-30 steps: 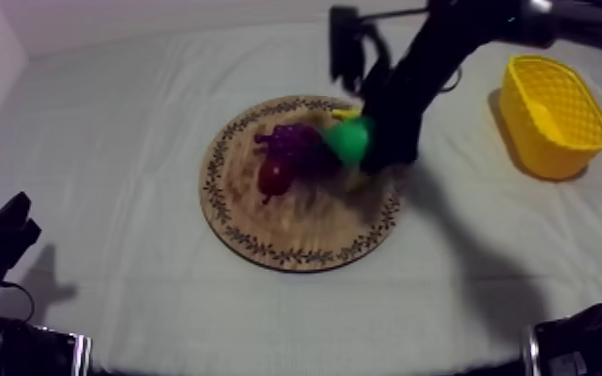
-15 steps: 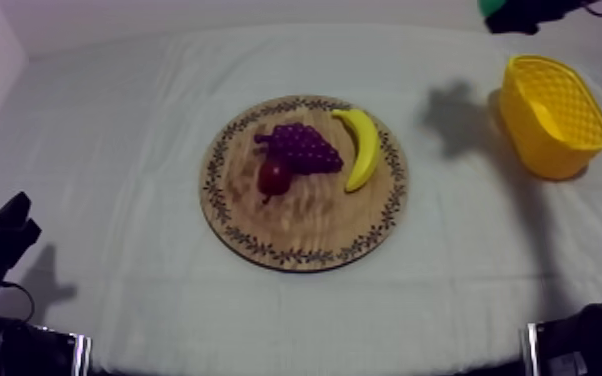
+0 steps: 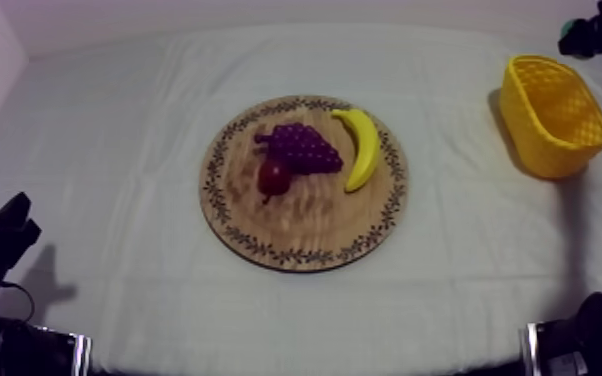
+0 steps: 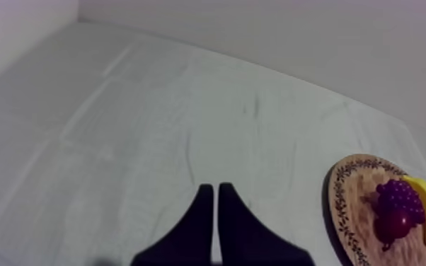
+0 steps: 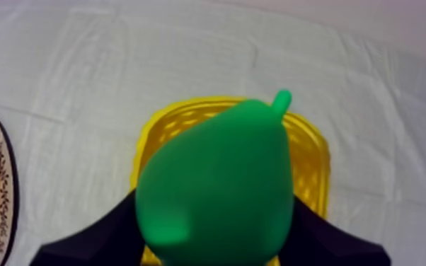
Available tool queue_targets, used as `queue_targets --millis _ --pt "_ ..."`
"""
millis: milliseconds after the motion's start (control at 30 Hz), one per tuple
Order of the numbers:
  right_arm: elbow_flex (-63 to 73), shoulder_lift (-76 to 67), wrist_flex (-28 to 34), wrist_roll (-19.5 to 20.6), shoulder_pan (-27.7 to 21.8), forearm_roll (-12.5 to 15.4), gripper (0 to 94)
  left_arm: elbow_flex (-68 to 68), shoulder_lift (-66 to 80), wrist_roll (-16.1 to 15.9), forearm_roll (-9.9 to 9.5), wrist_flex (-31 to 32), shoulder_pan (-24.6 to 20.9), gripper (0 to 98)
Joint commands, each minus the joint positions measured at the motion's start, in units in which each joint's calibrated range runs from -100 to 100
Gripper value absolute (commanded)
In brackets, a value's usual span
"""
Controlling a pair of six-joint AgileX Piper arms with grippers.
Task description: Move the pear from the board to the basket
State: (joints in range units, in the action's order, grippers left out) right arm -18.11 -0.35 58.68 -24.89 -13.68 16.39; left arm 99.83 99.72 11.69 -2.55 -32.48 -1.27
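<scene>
Gripper at right [image 5: 212,244]: clamps green pear [image 5: 216,177], hangs over yellow basket [image 5: 308,152] at right side of desk [image 3: 115,150]. Gripper at left [image 4: 212,212]: pinched to narrow wedge on nothing, low over desk. Farther off, mid-desk, wooden board [image 3: 295,235] bears grapes [image 3: 303,147], banana [image 3: 363,145] beside them, small red fruit [image 3: 273,177] touching grapes.

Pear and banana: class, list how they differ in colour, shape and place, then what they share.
The pear is green; the banana is yellow. The pear is plump and rounded; the banana is long and curved. The pear is held in the right gripper over the yellow basket; the banana lies on the wooden board. Both are toy fruit.
</scene>
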Motion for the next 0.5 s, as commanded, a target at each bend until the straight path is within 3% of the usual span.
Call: queue_targets --millis 0,233,467 --pt "-1.37 0.48 -1.47 0.19 0.48 -0.38 35.8 -0.05 0.02 0.01 -0.01 -0.01 0.00 0.1" --pt "-5.00 1.01 -6.65 3.35 2.47 -2.83 60.6 -0.05 0.02 0.01 -0.01 -0.01 0.00 0.1" --pt "-8.17 -1.96 -8.99 2.79 2.68 -2.33 65.3 -0.05 0.02 0.01 -0.01 -0.01 0.00 0.1"
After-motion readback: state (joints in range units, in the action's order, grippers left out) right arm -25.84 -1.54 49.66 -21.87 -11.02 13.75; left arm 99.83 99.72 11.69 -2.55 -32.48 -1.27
